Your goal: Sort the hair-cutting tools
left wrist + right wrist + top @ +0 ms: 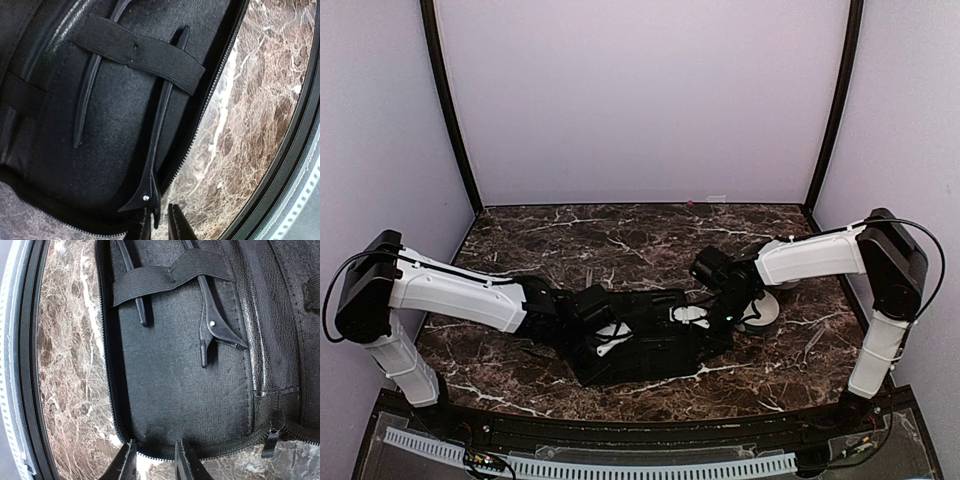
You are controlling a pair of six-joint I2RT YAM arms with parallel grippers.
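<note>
While the right gripper (154, 460) hangs open over the case (175, 405), the left gripper (160, 224) straddles the stiff, light clip's (161, 120) hinge, its handhold; grasp unclear.

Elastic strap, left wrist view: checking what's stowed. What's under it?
Two slim black hair clips pass under the black elastic strap in the black zip case; the strap hides part of each.

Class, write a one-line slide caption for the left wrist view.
Left gripper at the hinged end of a black hair clip tucked under the elastic band in the open case.
</note>
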